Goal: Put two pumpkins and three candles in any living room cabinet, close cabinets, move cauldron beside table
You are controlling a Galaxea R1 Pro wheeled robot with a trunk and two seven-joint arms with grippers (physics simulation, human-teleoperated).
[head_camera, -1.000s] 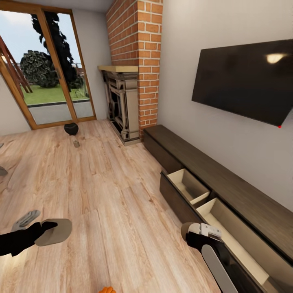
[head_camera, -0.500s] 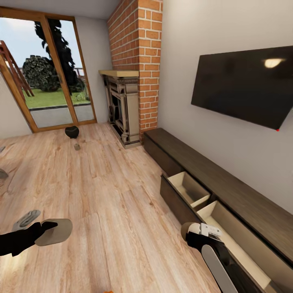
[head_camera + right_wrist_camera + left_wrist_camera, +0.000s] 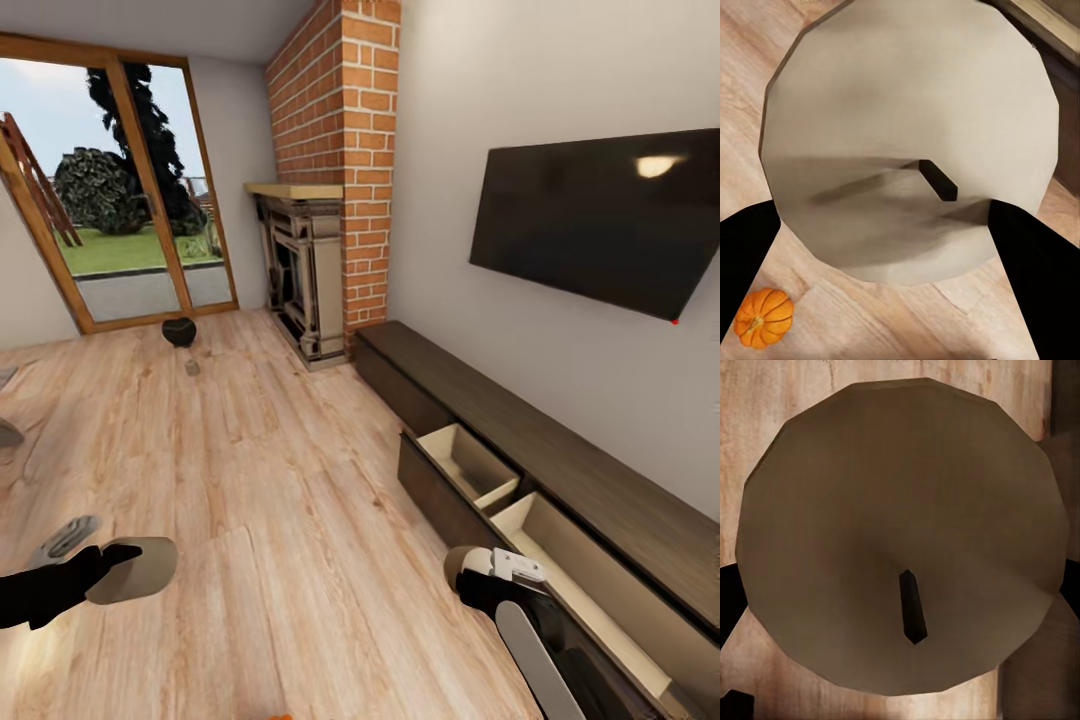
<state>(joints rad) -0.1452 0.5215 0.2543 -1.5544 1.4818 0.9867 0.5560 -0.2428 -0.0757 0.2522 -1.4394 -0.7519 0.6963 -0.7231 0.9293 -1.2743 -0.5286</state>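
The robot stands beside the long dark cabinet [image 3: 560, 470], which runs along the wall under the television [image 3: 600, 225]. 2 of its drawers are pulled out, their pale insides showing, and from here both look empty, though the near one is partly hidden behind the right arm.

Each arm carries a candle. The left gripper [image 3: 95, 570] is clenched on a candle [image 3: 135, 570], held out over the floor [image 3: 250, 480]; in the left wrist view that candle [image 3: 900, 536] shows its flat top and dark wick. The right gripper [image 3: 881, 225] is clamped on a second candle [image 3: 911, 135], its dark fingers [image 3: 1031, 262] pressing on both sides; in the head view that candle [image 3: 462, 565] sits just beside the near drawer's front edge.

1 pumpkin [image 3: 763, 317] lies on the floor near the right arm. A sliver of orange at the bottom of the head view may be the same one. Far off, by the glass doors [image 3: 110, 200], the cauldron [image 3: 179, 331] sits on the floor with a small pale object just beside it, too small to name; it could be the third candle.

My reading: little is finished. No item appears to be in the cabinet yet, 2 candles are about to go in, the pumpkins and last candle remain, the drawers need shutting, and the cauldron is nowhere near a table.
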